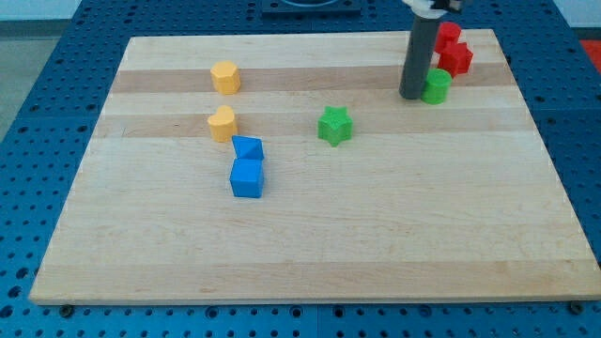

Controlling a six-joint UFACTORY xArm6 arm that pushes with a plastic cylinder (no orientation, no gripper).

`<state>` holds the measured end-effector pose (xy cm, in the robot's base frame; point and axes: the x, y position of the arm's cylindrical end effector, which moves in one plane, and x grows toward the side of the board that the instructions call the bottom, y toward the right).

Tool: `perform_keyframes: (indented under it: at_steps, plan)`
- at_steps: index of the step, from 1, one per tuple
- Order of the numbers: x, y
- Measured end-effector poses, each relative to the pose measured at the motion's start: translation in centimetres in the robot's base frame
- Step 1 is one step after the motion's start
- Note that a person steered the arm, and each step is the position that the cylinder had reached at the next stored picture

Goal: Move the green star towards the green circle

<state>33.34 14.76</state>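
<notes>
Our tip (411,95) rests on the wooden surface (310,253) near its far right, touching or just beside the green circle (437,86), which sits at the tip's three o'clock. We carry no pincer at all, only the rod, so there is nothing to open or close.

The green star (334,125) lies near the middle of the board, well apart from the circle, at roughly eight o'clock from our tip. Two red blocks (454,52) huddle just past the circle at its one o'clock; one is partly hidden by the other.

To do this step well, we judge we should first leave the circle undisturbed, then swing round the star to its far side, about its eight o'clock. From there a push toward two o'clock would send it along the line to the circle. The star's points may make it spin off a glancing contact, so we should meet it squarely. The yellow blocks (223,99) and blue blocks (247,168) lie at the star's nine o'clock, clear of our path.
</notes>
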Motion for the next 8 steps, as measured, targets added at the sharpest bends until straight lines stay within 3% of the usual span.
perform_keyframes:
  at_steps: [4,6,8]
  plan:
    - [0.0,2.1]
    - [0.1,-7.8]
    - [3.1,-16.7]
